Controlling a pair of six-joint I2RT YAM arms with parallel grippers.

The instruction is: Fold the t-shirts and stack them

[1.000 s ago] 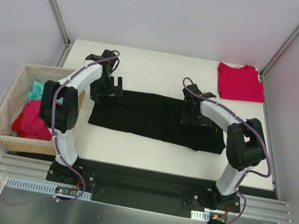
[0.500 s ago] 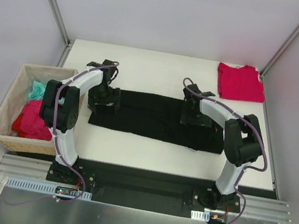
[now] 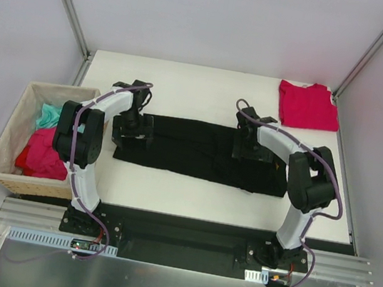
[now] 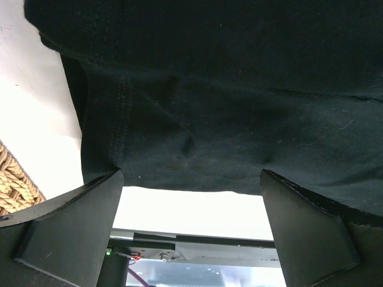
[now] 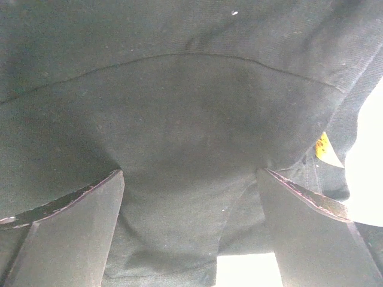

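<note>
black t-shirt [image 3: 190, 150] lies lengthwise left-right

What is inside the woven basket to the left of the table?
Inside the basket lie a crumpled red cloth and a teal cloth. Whatever is beneath them is covered, and the left arm hides the right wall.

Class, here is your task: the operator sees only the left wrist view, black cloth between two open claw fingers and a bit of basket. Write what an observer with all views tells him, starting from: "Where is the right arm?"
Observer: The right claw is open, down at the right part of the same black shirt.
Operator: Is there another shirt out?
Observer: Yes, a red shirt lies flat at the far right corner of the table.
Operator: What is in the basket?
Observer: The basket holds red cloth and teal cloth.
</note>
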